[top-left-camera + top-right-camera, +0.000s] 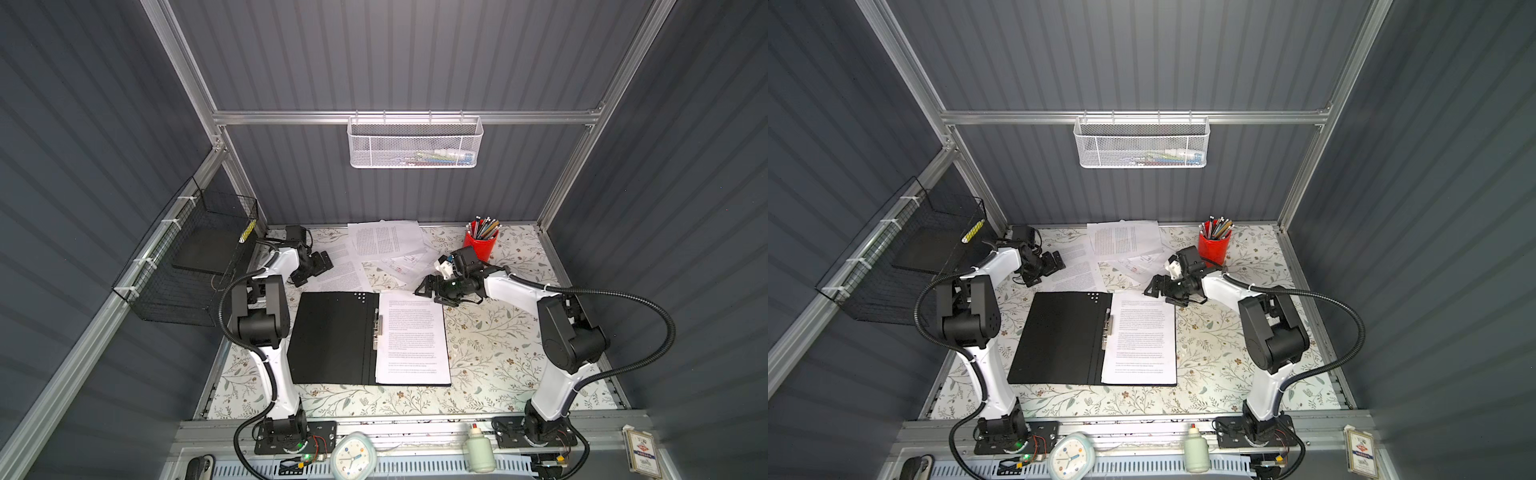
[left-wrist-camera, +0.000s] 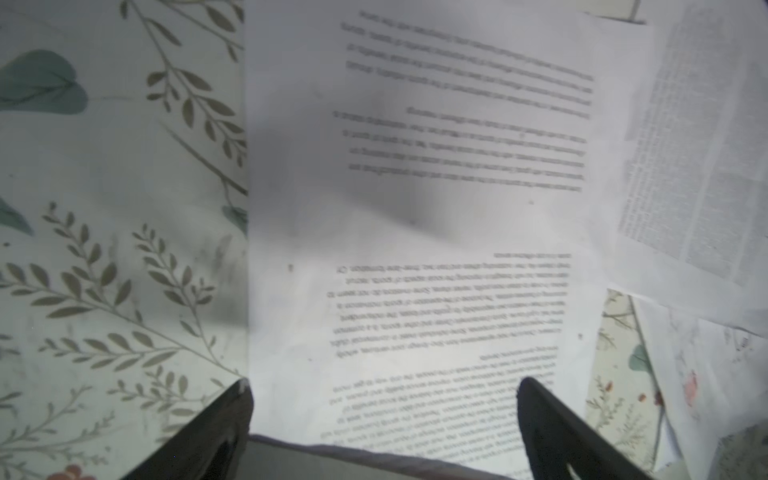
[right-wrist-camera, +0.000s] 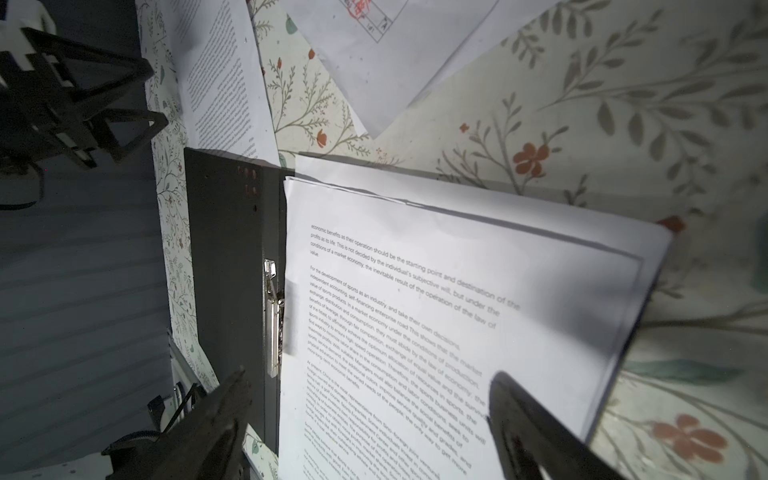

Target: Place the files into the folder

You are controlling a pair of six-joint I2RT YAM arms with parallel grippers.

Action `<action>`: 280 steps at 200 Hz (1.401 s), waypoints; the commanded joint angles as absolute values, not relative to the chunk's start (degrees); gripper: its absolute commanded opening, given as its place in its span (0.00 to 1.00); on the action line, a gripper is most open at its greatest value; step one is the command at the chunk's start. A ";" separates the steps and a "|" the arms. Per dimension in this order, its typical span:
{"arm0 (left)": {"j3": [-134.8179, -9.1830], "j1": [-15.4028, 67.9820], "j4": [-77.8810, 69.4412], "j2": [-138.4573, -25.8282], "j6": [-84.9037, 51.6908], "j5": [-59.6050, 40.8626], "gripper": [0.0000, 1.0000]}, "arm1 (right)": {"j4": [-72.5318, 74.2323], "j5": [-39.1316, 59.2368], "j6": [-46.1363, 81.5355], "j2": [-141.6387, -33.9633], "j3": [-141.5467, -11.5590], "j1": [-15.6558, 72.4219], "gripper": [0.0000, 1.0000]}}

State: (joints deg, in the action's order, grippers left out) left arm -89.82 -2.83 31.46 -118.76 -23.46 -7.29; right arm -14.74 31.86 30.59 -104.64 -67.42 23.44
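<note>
Spread, the left gripper (image 2: 384, 384) hovers over a loose sheet (image 2: 415, 228); the right gripper (image 3: 370, 374), also spread, overlooks the folder (image 3: 224, 249). Pinch one edge only.

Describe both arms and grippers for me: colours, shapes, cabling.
The two match. The left arm and right arm have white links and bulky black joint housings. A black ribbed hose loops along each. The left gripper and right gripper are black, with tapering fingers built as open triangular frames. A white block sits on the right wrist.
</note>
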 commanded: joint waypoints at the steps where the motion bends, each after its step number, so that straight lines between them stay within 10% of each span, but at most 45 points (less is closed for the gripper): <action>1: -89.97 -4.45 27.65 -119.44 -20.80 -9.00 0.99 | -14.52 34.32 29.46 -104.43 -66.76 23.92 0.91; 179: -112.43 -10.20 28.08 -141.68 -11.99 -24.92 1.00 | -9.75 39.06 30.72 -98.88 -59.70 24.70 0.99; 280: -100.81 -10.28 22.01 -136.58 -13.66 -35.21 0.98 | -6.40 41.67 32.18 -98.09 -58.45 25.27 0.99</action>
State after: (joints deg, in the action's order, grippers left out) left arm -106.08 -10.46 17.21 -136.00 -11.60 -31.00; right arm -7.97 39.77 31.31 -98.91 -58.81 24.93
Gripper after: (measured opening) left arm 0.987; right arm 0.989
